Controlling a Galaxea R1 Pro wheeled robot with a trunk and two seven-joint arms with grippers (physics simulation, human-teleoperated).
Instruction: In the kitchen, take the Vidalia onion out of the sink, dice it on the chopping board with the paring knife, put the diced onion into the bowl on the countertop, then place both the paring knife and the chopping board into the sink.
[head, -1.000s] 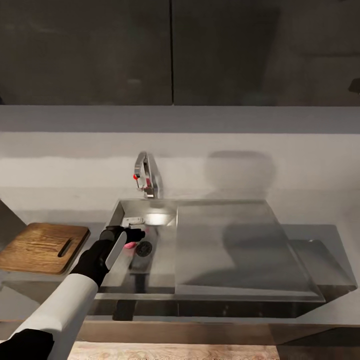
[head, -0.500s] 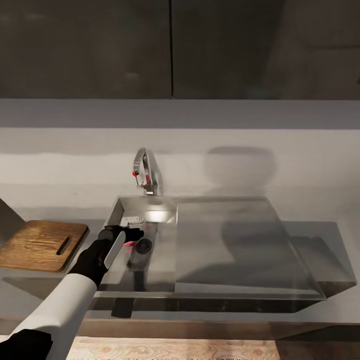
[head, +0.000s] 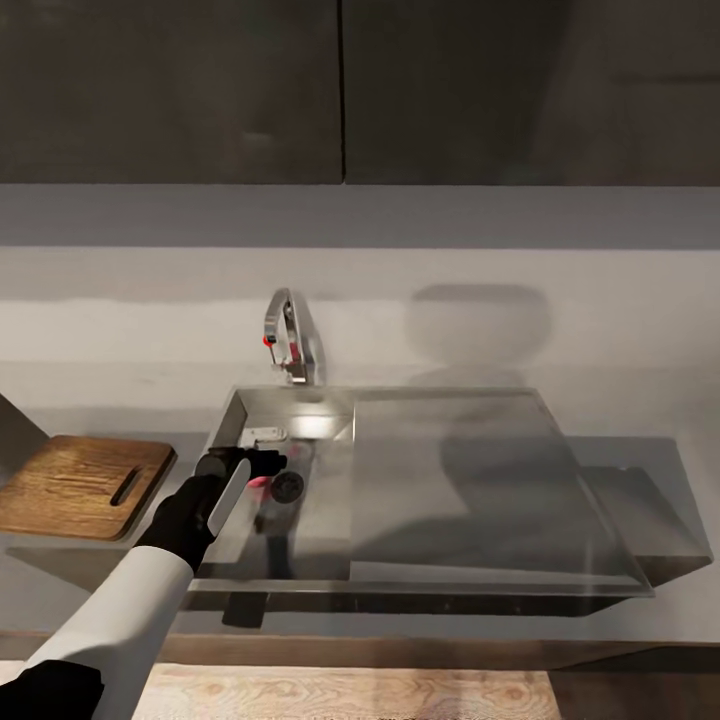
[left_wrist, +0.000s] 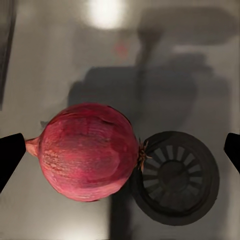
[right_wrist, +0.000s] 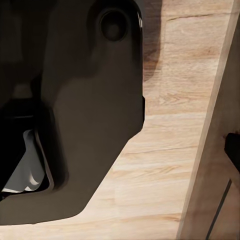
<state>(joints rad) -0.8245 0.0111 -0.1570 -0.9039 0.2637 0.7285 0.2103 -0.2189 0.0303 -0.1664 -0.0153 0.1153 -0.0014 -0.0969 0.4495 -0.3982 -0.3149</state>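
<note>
The onion (left_wrist: 87, 152) is a reddish-pink bulb lying on the floor of the steel sink (head: 232, 420), right beside the round drain (left_wrist: 175, 177). My left gripper (left_wrist: 120, 152) hangs just above it, open, one dark fingertip (left_wrist: 10, 155) on each side of the bulb and apart from it. In the head view the left gripper (head: 262, 466) reaches down into the basin, with a pink sliver of onion (head: 260, 487) showing under it. The chopping board (head: 80, 485) lies bare on the countertop (head: 660, 620) left of the sink. My right gripper (right_wrist: 120, 150) hangs low over the wood floor, open. Knife and bowl are out of view.
The chrome faucet (head: 292, 350) with a red knob stands behind the basin. A flat steel drainboard (head: 470, 490) covers the sink's right part. Dark wall cabinets (head: 340, 90) hang above the white backsplash. The robot's dark body (right_wrist: 75, 100) is close to the right gripper.
The whole picture has slid slightly upward, so the camera moved. My left gripper keeps its place over the onion in the basin.
</note>
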